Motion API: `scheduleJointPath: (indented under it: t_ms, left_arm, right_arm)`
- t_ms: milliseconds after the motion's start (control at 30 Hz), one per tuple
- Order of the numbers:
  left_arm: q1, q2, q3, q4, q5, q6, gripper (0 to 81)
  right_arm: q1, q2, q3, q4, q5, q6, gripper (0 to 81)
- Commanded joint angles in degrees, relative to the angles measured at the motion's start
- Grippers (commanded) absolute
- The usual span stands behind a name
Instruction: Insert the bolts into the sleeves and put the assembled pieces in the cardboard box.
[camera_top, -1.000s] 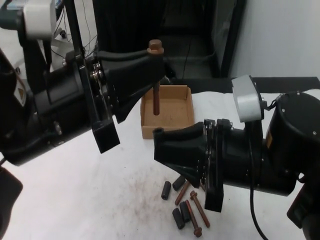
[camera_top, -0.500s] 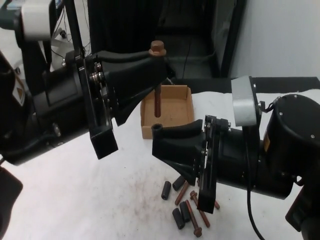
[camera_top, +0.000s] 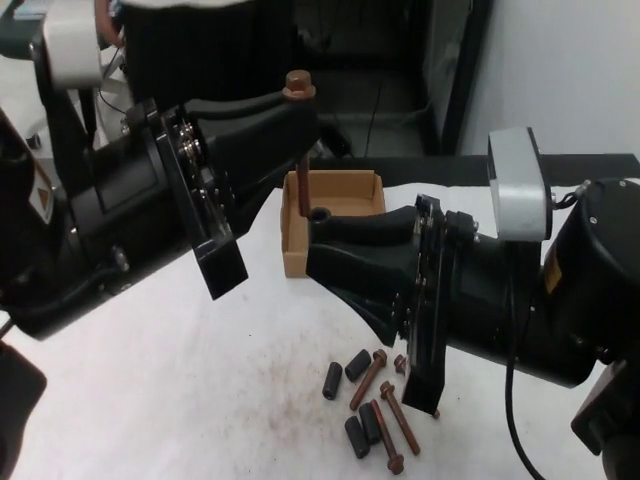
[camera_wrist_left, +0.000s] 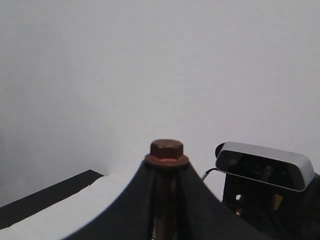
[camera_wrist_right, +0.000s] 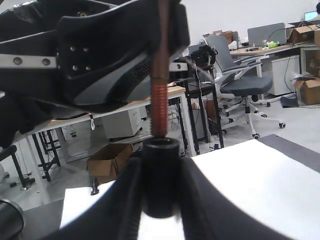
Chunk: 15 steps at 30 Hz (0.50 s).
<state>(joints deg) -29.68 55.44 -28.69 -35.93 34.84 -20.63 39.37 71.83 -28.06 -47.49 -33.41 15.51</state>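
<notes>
Left hand (camera_top: 300, 112), raised above the desk (camera_top: 150, 380), is clamped on a rust-brown bolt (camera_top: 301, 170) just under its hexagonal head, with the shaft hanging straight down. Right hand (camera_top: 320, 228) sits directly below it, its two fingers closed around a short black sleeve (camera_top: 320, 214) held upright with its open mouth facing up. In the right wrist view the threaded end of the bolt (camera_wrist_right: 160, 100) ends just above the mouth of the sleeve (camera_wrist_right: 161, 175), lined up with it but not yet inside. Both hands meet in front of the cardboard box (camera_top: 292, 250), which stands at the back of the desk. Several loose bolts (camera_top: 400, 420) and loose sleeves (camera_top: 333, 380) lie together on the desk nearer the camera. By the look of it the task is at an early stage: this pair is about to be joined, the heap waits, and the visible part of the box holds no finished piece.
</notes>
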Motion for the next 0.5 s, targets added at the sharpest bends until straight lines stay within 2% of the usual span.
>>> scheduleJointPath:
  t_ms: [0,233,467]
  left_arm:
    - [0.04,-0.23,0.13,-0.76,-0.07,0.05,0.3]
    - [0.04,-0.23,0.1,-1.33,-0.2,0.05,0.3]
    - [0.04,-0.23,0.1,-2.15,-0.07,-0.19,0.3]
  right_arm:
    - [0.08,-0.49,-0.18,-1.14,0.12,-0.1,0.9]
    - [0.08,-0.49,-0.18,5.46,0.12,-2.74,0.9]
    - [0.08,-0.49,-0.18,5.9,0.12,-2.74,0.9]
